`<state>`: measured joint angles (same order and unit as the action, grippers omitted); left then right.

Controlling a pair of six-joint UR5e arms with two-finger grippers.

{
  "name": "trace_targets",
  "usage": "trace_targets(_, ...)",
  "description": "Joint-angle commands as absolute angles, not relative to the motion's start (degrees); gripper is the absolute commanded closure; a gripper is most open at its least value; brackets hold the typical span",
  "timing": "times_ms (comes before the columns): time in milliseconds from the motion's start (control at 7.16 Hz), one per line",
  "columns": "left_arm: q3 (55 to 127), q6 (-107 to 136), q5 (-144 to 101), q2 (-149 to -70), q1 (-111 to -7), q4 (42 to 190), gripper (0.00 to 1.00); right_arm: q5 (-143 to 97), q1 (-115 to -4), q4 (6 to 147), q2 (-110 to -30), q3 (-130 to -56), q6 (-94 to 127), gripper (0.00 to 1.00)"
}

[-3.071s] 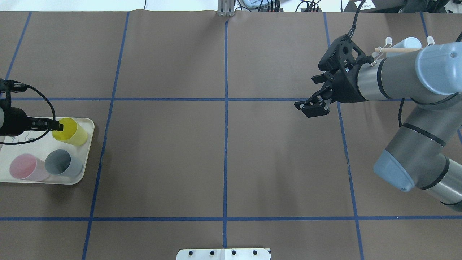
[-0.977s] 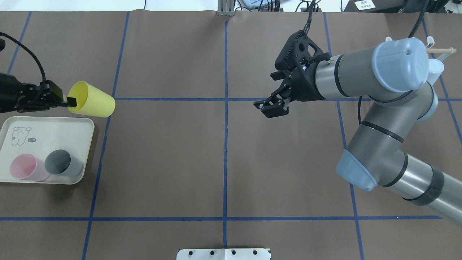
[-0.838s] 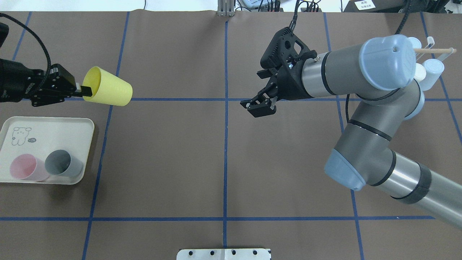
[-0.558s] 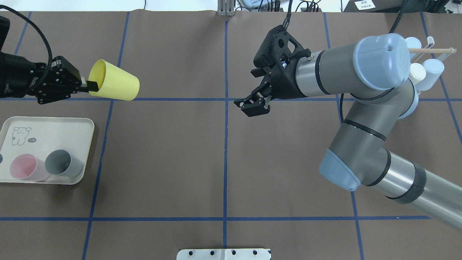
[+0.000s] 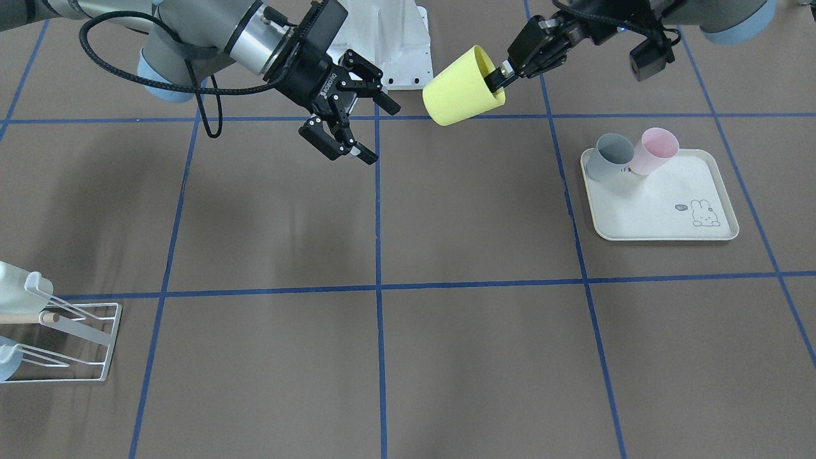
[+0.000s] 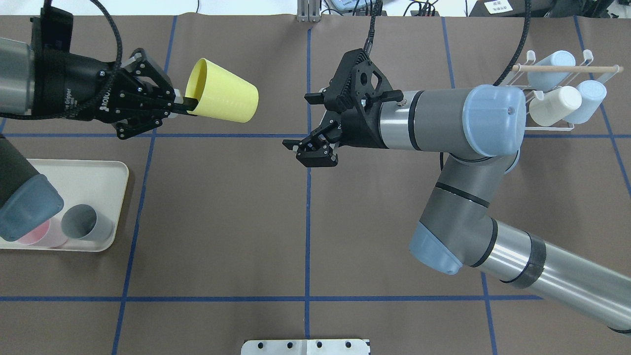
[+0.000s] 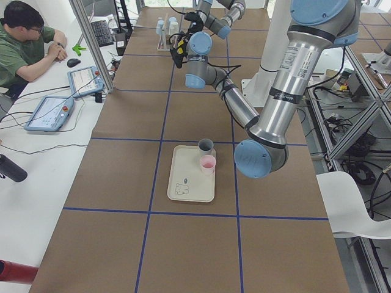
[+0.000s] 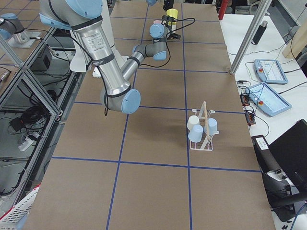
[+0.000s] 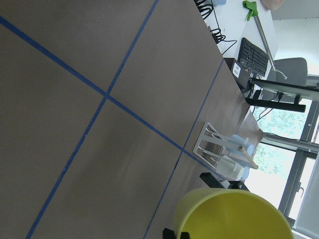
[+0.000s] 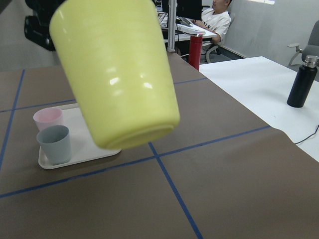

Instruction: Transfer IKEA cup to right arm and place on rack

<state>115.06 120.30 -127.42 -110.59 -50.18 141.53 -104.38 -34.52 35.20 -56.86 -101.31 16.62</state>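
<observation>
The yellow IKEA cup [image 6: 222, 97] hangs on its side above the table, its bottom pointing at my right arm. My left gripper [image 6: 190, 103] is shut on its rim, one finger inside the mouth; the front view shows the cup [image 5: 459, 95] and that gripper [image 5: 497, 78] the same way. A short gap to the cup's right, my right gripper [image 6: 310, 150] stands open and holds nothing, as the front view shows the gripper [image 5: 376, 127] too. The cup [image 10: 119, 74] looms large in the upper left of the right wrist view. The white wire rack [image 6: 567, 69] with its wooden dowel stands far right.
The rack holds two pale blue cups [image 6: 554, 61] and a cream one [image 6: 554, 106]. A cream tray [image 6: 98, 172] at the left holds a grey cup [image 6: 84, 222] and a pink cup [image 5: 656, 150]. A person [image 7: 24, 43] sits at the side desk.
My left gripper lifted the yellow cup off the tray and carried it right, toward the centre. My open right gripper moved left to meet it.
</observation>
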Motion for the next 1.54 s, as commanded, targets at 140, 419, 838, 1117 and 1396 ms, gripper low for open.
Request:
trace_targets(140,114.3,120.6,-127.4,-112.1,-49.3,141.5,1.00,-99.7,-32.9,34.7,-54.6,-101.3,10.8,0.02)
trace_targets(419,114.3,120.5,-127.4,-112.4,-49.0,141.5,1.00,-98.6,-32.2,34.7,-54.6,-101.7,8.8,0.02)
trace_targets(838,114.3,120.3,-127.4,-112.5,-48.8,141.4,1.00,-98.4,-31.6,34.7,-53.3,-101.9,6.0,0.02)
trace_targets(1117,114.1,120.2,-127.4,-112.6,-48.8,141.5,1.00,-98.3,-31.6,32.7,-53.4,-101.7,5.5,0.02)
trace_targets(1396,114.0,120.3,-127.4,-112.9,-48.8,141.3,1.00,-98.3,-31.4,32.6,-53.3,-101.8,4.2,0.10)
